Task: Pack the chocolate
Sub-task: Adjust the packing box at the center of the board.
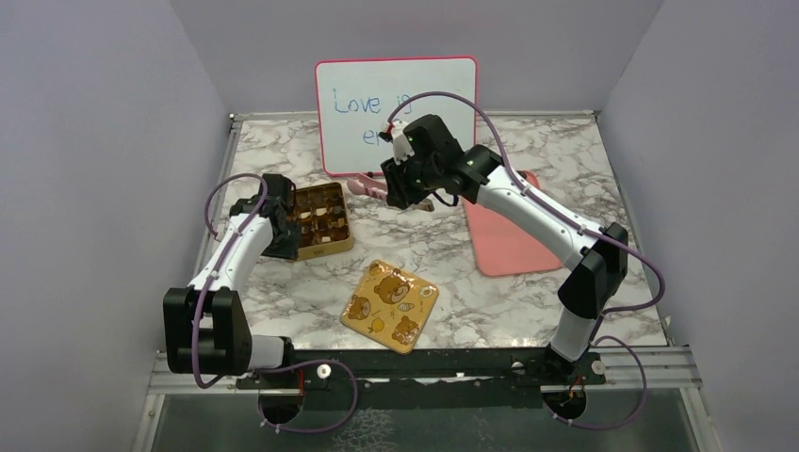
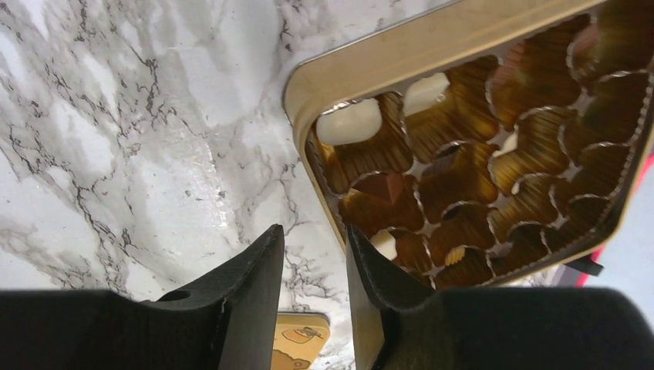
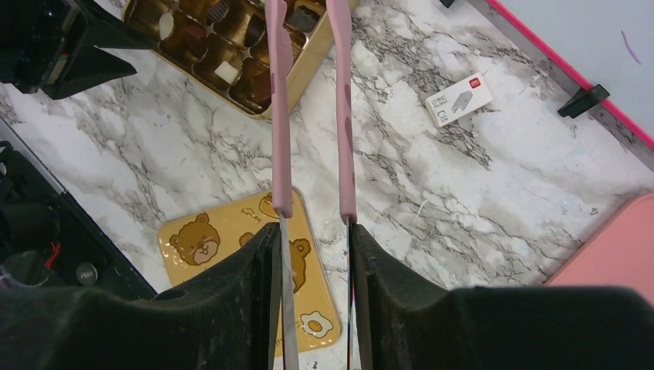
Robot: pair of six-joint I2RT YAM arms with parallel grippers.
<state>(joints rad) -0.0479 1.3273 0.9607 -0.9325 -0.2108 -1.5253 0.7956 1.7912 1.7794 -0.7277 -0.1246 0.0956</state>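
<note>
Left hand (image 1: 281, 228) sits at the left wall of the gold tin (image 1: 330, 250), low over the desk (image 1: 452, 245). Released: fingers (image 2: 254, 285) a narrow gap apart, nothing between them, only marble and a corner of the lid (image 2: 301, 335) showing through the gap. The tin's near wall (image 2: 370, 62) runs down to just beside my right-side finger; can't tell if it touches.

Right hand (image 1: 403, 186) is up over the middle of the desk, clenched on the pink tongs (image 3: 279, 116), one tong arm against each finger. The tongs point toward the tin; their tips leave the right wrist view at the top, over the tin's near corner.

Chocolate (image 2: 351, 122): in the tin's gold cups. Cream-white squares in the corner cups, a brown piece (image 2: 383, 189) one cup in, several cups bare. From overhead more pieces (image 1: 320, 218) are spread across the tin.

Bear-print lid (image 1: 388, 306) lies flat on the desk, apart from the tin, on its near right. Whiteboard (image 1: 396, 85) stands at the back, pink tray (image 1: 504, 245) at the right, small white card (image 3: 460, 100) on the marble near the board.
</note>
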